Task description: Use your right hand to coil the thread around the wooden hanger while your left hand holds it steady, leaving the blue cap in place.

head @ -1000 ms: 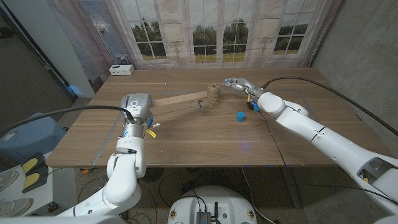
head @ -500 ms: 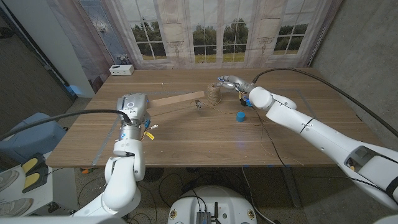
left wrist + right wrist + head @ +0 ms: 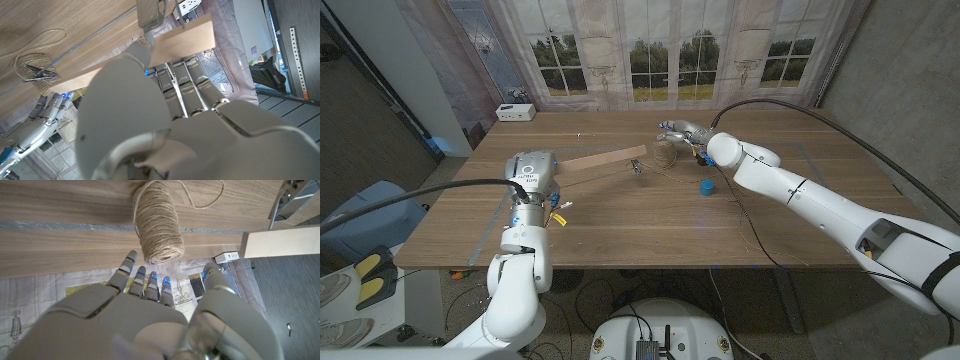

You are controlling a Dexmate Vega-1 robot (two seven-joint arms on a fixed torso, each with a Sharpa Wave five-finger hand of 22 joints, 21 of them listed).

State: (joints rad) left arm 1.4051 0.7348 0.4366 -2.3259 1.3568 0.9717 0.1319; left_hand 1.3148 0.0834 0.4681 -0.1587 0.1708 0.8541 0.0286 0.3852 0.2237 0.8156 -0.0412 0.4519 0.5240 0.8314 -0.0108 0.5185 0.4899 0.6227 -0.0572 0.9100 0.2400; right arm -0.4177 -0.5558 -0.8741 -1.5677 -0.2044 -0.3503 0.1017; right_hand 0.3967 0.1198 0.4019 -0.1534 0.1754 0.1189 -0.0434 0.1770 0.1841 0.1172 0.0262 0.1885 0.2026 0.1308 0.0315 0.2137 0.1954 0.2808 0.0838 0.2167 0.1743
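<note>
Head view frames show the wooden hanger (image 3: 605, 159) raised left of centre above the table (image 3: 620, 225), its near-left end held by the left hand (image 3: 528, 172), whose exact finger closure cannot be told; the thread (image 3: 665, 151) is bunched as a coil at the hanger's right end, with the blue cap (image 3: 705, 186) near it to the right. The right hand (image 3: 678, 131) is seen just beyond the coil, fingers spread and holding nothing. A careless sweep could knock the coil loose or nudge the cap, and a slack left grasp could let the hanger swing.
</note>
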